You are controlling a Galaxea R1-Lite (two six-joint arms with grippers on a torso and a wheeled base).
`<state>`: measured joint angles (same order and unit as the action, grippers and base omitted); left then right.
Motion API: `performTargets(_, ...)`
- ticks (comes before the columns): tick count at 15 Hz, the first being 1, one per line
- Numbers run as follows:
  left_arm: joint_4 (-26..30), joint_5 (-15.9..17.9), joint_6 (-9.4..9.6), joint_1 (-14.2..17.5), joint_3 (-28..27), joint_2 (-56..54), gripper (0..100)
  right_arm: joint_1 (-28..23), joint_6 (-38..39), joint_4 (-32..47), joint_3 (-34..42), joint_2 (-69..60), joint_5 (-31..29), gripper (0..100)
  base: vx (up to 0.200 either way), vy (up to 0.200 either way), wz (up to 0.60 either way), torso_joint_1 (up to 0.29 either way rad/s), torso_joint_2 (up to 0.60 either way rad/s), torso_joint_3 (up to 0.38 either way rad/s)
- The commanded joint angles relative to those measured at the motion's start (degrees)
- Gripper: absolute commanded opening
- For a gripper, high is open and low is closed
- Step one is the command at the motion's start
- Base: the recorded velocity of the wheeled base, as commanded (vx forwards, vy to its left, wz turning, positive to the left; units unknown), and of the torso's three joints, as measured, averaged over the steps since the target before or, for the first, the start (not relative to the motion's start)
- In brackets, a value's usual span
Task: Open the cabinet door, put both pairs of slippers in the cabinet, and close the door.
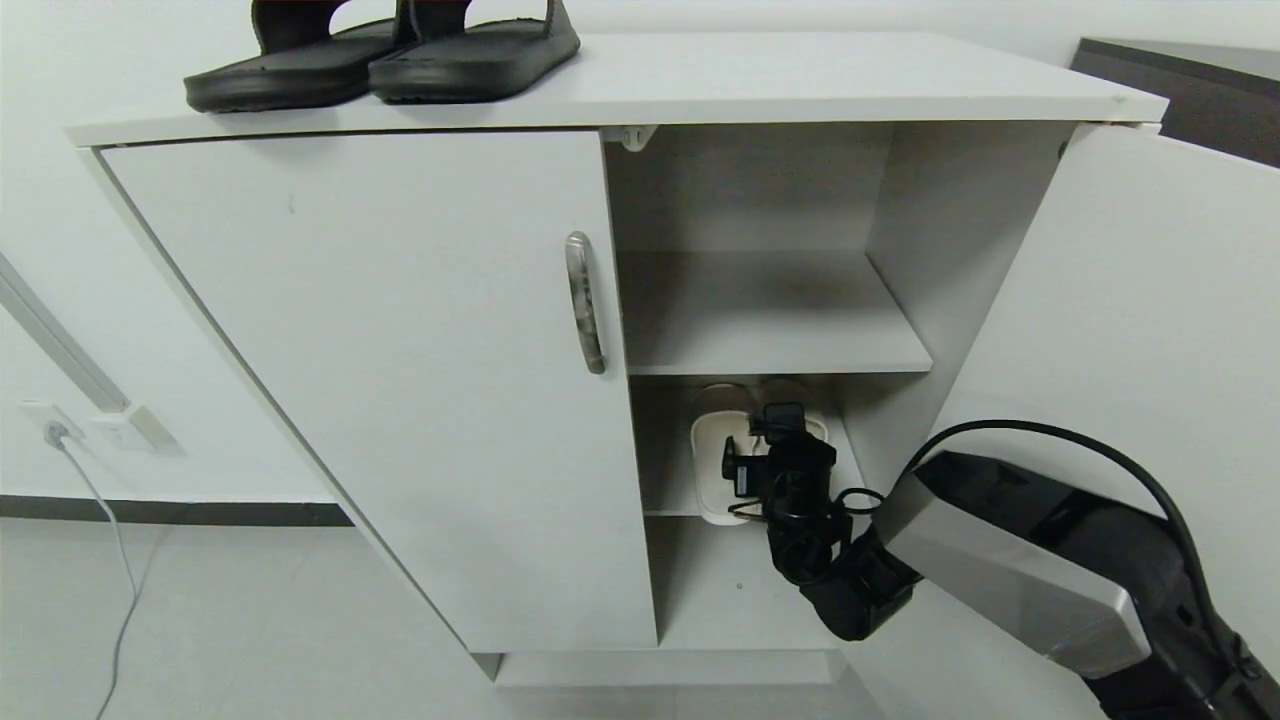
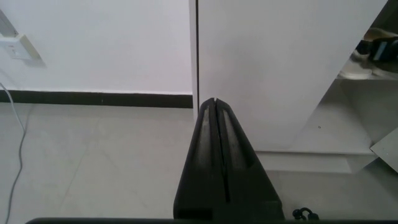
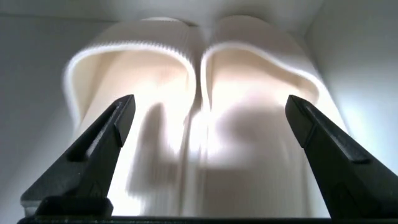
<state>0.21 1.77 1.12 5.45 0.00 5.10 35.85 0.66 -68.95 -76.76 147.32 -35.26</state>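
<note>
White slippers on lower shelf; black slippers atop open cabinet.

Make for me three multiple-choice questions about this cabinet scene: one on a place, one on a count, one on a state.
1. Where does the black pair of slippers lie?
A) on the floor
B) on top of the cabinet
C) on a shelf inside

2. How many cabinet doors stand open?
A) none
B) one
C) two

3. How is the right pincer?
A) shut on a handle
B) shut on a slipper
C) open

Answers:
1 B: the black pair rests on the top panel.
2 B: only the right door is swung out, while the left door is closed.
3 C: its fingers stand apart before the white pair.
</note>
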Motion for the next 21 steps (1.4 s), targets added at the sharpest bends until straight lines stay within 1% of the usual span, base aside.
performTargets(1,0.0,0.0,0.02,0.0,0.0,0.1,0,2.2,0.0,-5.4,12.4,-8.2,-0.1,100,0.000,0.000,0.00,0.000,0.00,0.000)
performTargets(3,0.0,0.0,0.02,0.0,0.0,0.1,0,3.9,0.0,-9.0,20.9,-12.1,-0.1,100,0.000,0.000,0.00,0.000,0.00,0.000)
performTargets(5,0.1,0.0,0.02,0.0,0.0,0.1,0,5.3,0.1,-12.8,27.1,-13.9,-0.1,100,0.000,0.000,0.00,0.000,0.00,0.000)
performTargets(6,0.1,0.0,-0.07,-0.1,0.0,0.1,0,5.3,0.2,-14.4,28.9,-13.9,-0.1,100,0.000,0.000,0.00,0.000,0.00,0.000)
performTargets(8,0.1,0.0,-0.07,0.0,0.0,0.1,0,5.2,0.2,-14.9,29.4,-13.8,-0.1,100,0.000,0.000,0.00,0.000,0.00,0.000)
performTargets(16,0.0,0.0,-0.24,0.0,0.0,0.1,0,5.3,0.0,-15.6,30.4,-13.9,-0.1,100,-0.200,0.000,0.00,0.005,0.00,0.000)
performTargets(21,0.1,0.0,-0.15,0.0,0.0,0.1,0,5.3,0.0,-16.7,30.9,-14.0,-0.1,100,0.000,0.000,0.00,0.000,0.00,0.000)
